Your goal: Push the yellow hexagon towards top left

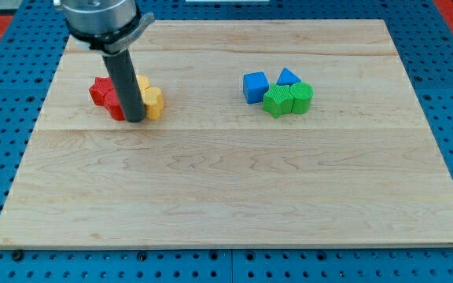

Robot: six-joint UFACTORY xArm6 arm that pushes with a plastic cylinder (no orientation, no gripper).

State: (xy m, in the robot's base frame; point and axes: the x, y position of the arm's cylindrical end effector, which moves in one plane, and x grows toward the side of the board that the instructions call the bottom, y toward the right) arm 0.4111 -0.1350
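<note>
My tip (pixel 134 119) stands at the upper left of the wooden board, touching or nearly touching the lower left side of the yellow blocks. A yellow hexagon-like block (pixel 153 100) sits just right of the rod, with another yellow block (pixel 141 83) behind it, partly hidden by the rod. Red blocks (pixel 101 91) lie just left of the rod; a red piece (pixel 116 108) is right beside the tip. The exact shapes in this cluster are hard to make out.
A second cluster lies at the upper right of centre: a blue cube (pixel 255 86), a blue triangle (pixel 288 77), a green star-like block (pixel 277 101) and a green block (pixel 302 97). The wooden board (pixel 226 189) rests on a blue pegboard.
</note>
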